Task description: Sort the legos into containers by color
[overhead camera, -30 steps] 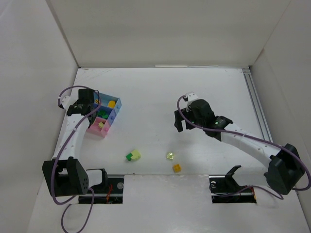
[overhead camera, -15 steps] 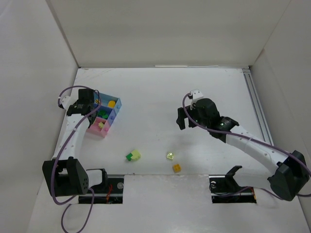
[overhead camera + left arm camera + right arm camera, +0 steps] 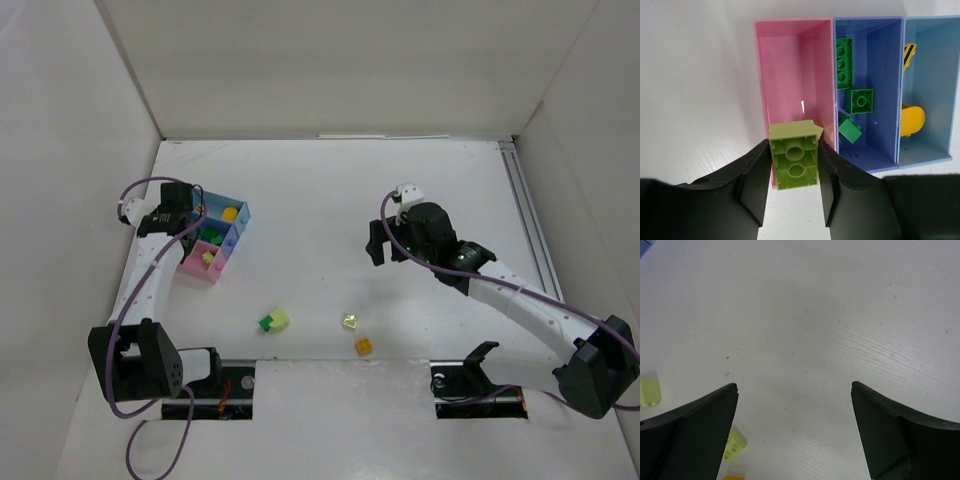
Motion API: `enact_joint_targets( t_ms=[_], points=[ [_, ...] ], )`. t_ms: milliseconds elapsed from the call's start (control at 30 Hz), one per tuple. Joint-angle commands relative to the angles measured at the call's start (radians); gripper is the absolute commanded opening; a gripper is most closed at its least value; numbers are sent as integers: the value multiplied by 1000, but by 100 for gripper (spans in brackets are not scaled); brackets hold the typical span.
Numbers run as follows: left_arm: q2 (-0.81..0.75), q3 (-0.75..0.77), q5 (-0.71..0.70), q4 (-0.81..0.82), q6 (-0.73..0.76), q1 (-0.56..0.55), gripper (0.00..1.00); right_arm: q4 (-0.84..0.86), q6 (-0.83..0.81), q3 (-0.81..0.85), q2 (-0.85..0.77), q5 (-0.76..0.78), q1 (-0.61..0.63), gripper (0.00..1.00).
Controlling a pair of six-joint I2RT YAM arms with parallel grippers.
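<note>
My left gripper (image 3: 793, 167) is shut on a pale yellow-green lego (image 3: 793, 162) and holds it over the near end of the pink tray (image 3: 790, 60). The darker blue tray (image 3: 875, 55) holds three dark green legos (image 3: 862, 101). The light blue tray (image 3: 932, 100) holds a yellow piece (image 3: 912, 120). In the top view the trays (image 3: 232, 225) sit at the left by my left gripper (image 3: 190, 222). On the table lie a dark green lego (image 3: 267, 323) touching a pale one (image 3: 282, 318), another pale one (image 3: 350, 321) and an orange one (image 3: 364, 346). My right gripper (image 3: 375, 243) is open and empty above the table.
White walls enclose the table on the left, back and right. A metal rail (image 3: 530, 220) runs along the right side. In the right wrist view two pale legos (image 3: 650, 391) (image 3: 735, 444) and the orange one's edge (image 3: 735, 477) lie at the lower left.
My right arm has swung a little to the right and away from the loose legos. My left gripper has stayed over the trays with its lego.
</note>
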Motion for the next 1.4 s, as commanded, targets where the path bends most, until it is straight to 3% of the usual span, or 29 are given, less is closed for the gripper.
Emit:
enact_joint_targets(
  t_ms=[0,233,400,467,500,567,633,867,933,1067,1167,1200,1300,1367],
  points=[
    [21,4,-29,46,-9,8,36,27,3,4,-20,10,-12,100],
    [70,14,-29,154,37,8,37,27,3,4,-11,10,-21,100],
    [159,50,-51,114,25,8,38,4,3,14,-11,19,-21,100],
    [179,60,-51,91,16,8,43,4,3,14,-11,19,-21,100],
    [188,60,-51,77,16,8,54,4,3,14,-11,28,-21,100],
    [200,71,-51,66,7,8,55,-5,3,14,-11,28,-21,100],
    [200,71,-33,66,7,8,69,-5,3,14,-20,28,-21,100],
    [101,53,33,66,40,-9,69,-49,3,-9,-58,19,-21,100],
    [61,53,55,89,88,-45,74,-59,3,-24,-94,19,-21,100],
    [-29,42,238,204,272,-212,80,-129,28,-73,-160,65,-21,100],
    [-11,62,257,235,360,-479,81,-197,80,-102,-216,102,-30,100],
    [4,73,257,235,361,-632,81,-214,97,-102,-232,129,-30,100],
    [111,128,276,235,401,-833,81,-304,210,-127,-301,229,-41,100],
    [203,158,277,223,410,-1026,81,-367,285,-138,-365,267,-64,100]
  ],
)
